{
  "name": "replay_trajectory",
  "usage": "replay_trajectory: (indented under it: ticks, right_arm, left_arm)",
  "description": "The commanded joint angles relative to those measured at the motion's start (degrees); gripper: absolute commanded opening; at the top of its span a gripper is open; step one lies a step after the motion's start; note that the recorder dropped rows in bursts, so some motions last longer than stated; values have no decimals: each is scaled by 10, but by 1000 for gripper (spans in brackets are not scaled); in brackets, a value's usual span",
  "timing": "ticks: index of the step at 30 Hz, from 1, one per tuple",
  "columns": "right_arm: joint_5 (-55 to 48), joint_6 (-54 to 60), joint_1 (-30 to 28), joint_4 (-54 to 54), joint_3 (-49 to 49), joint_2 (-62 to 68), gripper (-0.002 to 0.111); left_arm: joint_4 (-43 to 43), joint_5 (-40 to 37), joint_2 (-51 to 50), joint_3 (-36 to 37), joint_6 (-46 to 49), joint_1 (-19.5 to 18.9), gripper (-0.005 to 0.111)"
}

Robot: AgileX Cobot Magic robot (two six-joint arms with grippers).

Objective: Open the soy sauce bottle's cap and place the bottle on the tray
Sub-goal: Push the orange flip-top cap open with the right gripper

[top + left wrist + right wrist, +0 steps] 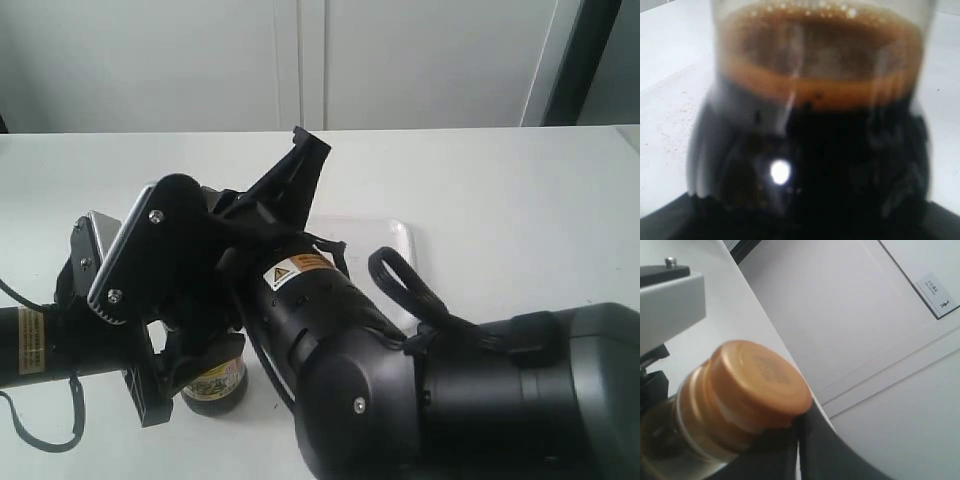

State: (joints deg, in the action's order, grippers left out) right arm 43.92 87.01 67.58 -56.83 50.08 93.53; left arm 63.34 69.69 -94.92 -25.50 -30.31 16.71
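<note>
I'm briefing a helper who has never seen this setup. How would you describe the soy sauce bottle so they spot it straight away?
Start at the white table and find the two black robot arms crossing over its near left part. Under them, beside the white tray, stands the soy sauce bottle: small, clear, full of dark brown liquid. Its copper-orange ridged cap and colourful label set it apart from everything else.
</note>
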Motion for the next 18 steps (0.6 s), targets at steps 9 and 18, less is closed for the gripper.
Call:
replay_trajectory:
  ticks: [9, 18]
  right_arm:
    - [-1, 33, 6, 7, 37, 0, 0]
    - [-6, 108, 6, -6, 123, 0, 0]
  left_arm:
    - [2, -9, 2, 1, 6, 1, 0]
    - [2, -10, 2, 1, 6, 1, 0]
